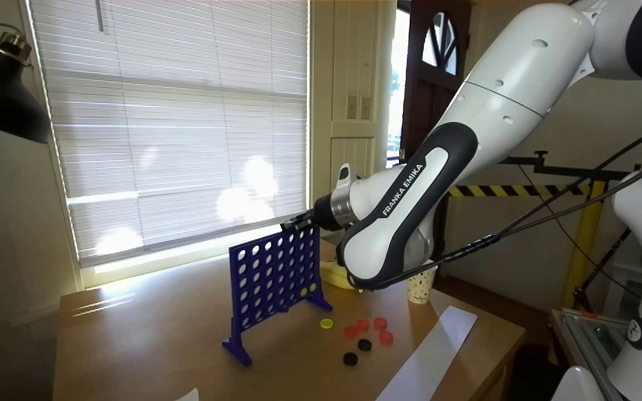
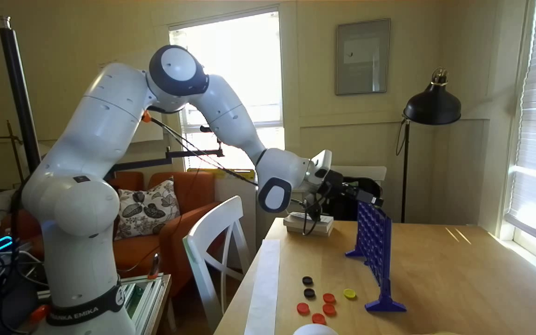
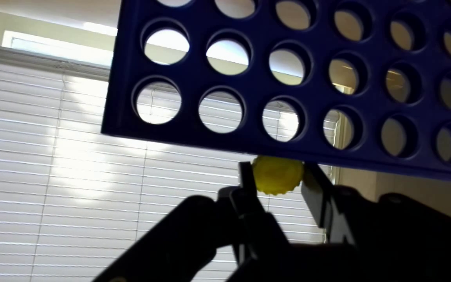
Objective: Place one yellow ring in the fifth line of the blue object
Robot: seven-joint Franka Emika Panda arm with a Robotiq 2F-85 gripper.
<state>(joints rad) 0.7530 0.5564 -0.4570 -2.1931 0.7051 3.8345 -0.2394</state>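
In the wrist view we saw the yellow ring (image 3: 277,176) clamped by its opposite sides in the gripper (image 3: 279,172), right at the top edge of the blue grid (image 3: 255,88). It lined up with the third column of holes from the left in that view; whether any of it had slipped into the slot, we could not tell. In both exterior views we found the gripper at the top of the grid, with the ring too small to make out. The grid stood upright on its side feet on the wooden table (image 1: 148,334), and in an exterior view two yellow tokens (image 1: 304,292) sat side by side at the far end of its bottom row.

On the table near the grid we counted one loose yellow token (image 2: 349,293), then four red tokens (image 2: 329,298) and two black tokens (image 2: 309,293) a little farther from it. Beyond those ran a long white strip (image 2: 263,284). Near the grid's far foot we noticed a curved yellow thing (image 1: 336,275), partly hidden by the robot arm (image 1: 399,211), and a patterned cup (image 1: 420,288). Farther back, in an exterior view, we saw a black lamp (image 2: 432,106) and an orange armchair (image 2: 170,246).
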